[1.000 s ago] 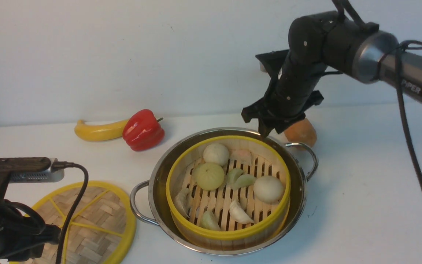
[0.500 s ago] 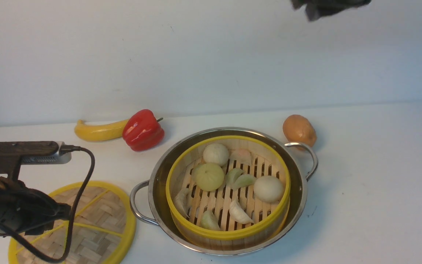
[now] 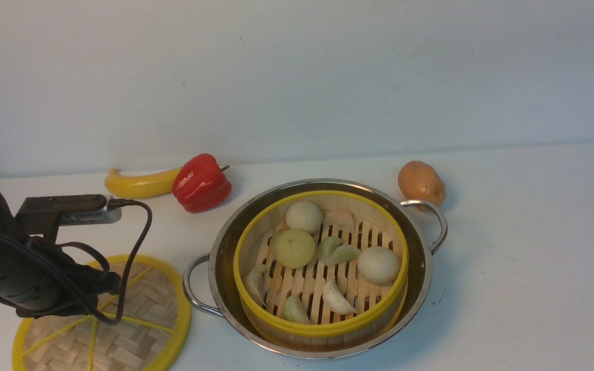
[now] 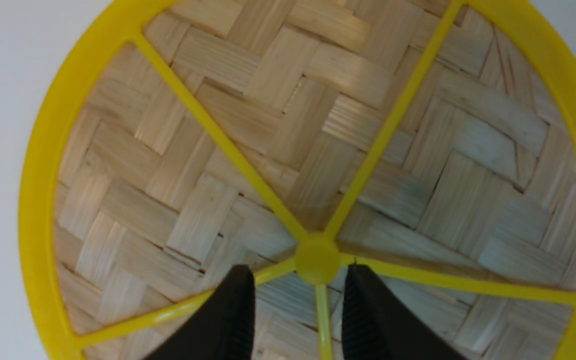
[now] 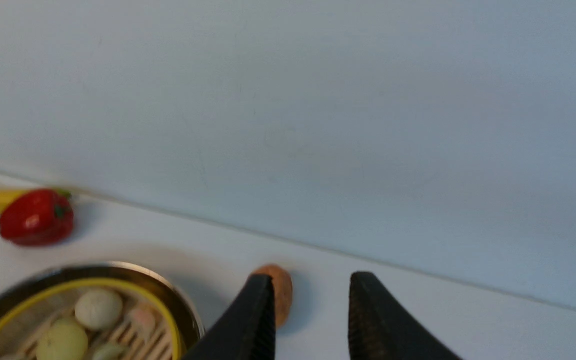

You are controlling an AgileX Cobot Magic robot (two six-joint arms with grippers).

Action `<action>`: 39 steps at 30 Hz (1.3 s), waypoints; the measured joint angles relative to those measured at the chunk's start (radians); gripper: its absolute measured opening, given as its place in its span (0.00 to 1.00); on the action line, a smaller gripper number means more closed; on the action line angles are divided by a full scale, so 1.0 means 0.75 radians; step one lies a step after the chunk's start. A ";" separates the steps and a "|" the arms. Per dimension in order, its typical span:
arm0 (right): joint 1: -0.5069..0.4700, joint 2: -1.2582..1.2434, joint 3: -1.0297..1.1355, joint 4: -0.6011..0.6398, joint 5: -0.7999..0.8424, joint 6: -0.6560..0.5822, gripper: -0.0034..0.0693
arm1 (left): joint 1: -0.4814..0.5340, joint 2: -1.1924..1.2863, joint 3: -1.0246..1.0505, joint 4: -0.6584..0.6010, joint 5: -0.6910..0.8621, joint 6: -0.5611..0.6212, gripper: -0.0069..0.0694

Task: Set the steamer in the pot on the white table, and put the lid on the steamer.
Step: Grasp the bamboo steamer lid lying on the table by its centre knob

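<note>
The steamer (image 3: 323, 329), a yellow-rimmed bamboo basket holding buns and dumplings, sits inside the steel pot (image 3: 220, 257) on the white table (image 3: 524, 268). The lid (image 3: 142, 309), a woven disc with yellow spokes, lies flat on the table left of the pot. My left gripper (image 4: 300, 271) hangs open just over the lid, one finger on each side of its centre knob (image 4: 316, 260), which sits just past the tips. My right gripper (image 5: 312, 276) is outside the front view; its wrist view shows it open and empty, high above the table near the pot's (image 5: 118, 267) far right side.
A red pepper (image 3: 201, 183) and a banana (image 3: 137, 185) lie behind the pot on the left. A brown potato (image 3: 422, 184) rests by the pot's right handle (image 3: 433, 216). A wall runs along the table's back edge.
My right arm lifted away from the steamer's far rim and left the front view, its jaws narrowing a little. My left arm moved forward over the lid.
</note>
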 joint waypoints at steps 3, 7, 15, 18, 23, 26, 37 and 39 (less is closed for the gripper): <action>0.000 -0.152 0.215 -0.008 0.004 -0.028 0.23 | 0.000 0.007 0.000 -0.041 -0.029 0.049 0.41; 0.000 -0.370 0.477 -0.025 0.006 -0.039 0.05 | 0.000 0.009 -0.001 -0.097 -0.061 0.125 0.41; 0.000 -0.620 0.728 -0.031 -0.013 -0.042 0.04 | 0.000 0.085 -0.001 -0.114 -0.066 0.151 0.41; 0.000 -0.630 0.736 -0.031 0.004 -0.042 0.04 | 0.000 0.116 -0.003 -0.114 -0.067 0.152 0.41; 0.000 -0.633 0.737 -0.008 0.008 -0.042 0.05 | 0.000 0.133 -0.016 -0.114 -0.075 0.155 0.40; 0.000 -0.633 0.737 -0.008 0.008 -0.042 0.05 | 0.000 0.134 -0.016 -0.114 -0.070 0.147 0.36; 0.000 -0.633 0.737 -0.008 0.012 -0.042 0.06 | 0.000 0.087 -0.241 0.093 0.293 0.073 0.25; 0.000 -0.633 0.737 -0.021 0.012 -0.042 0.06 | 0.000 0.044 -0.356 0.186 0.426 0.016 0.25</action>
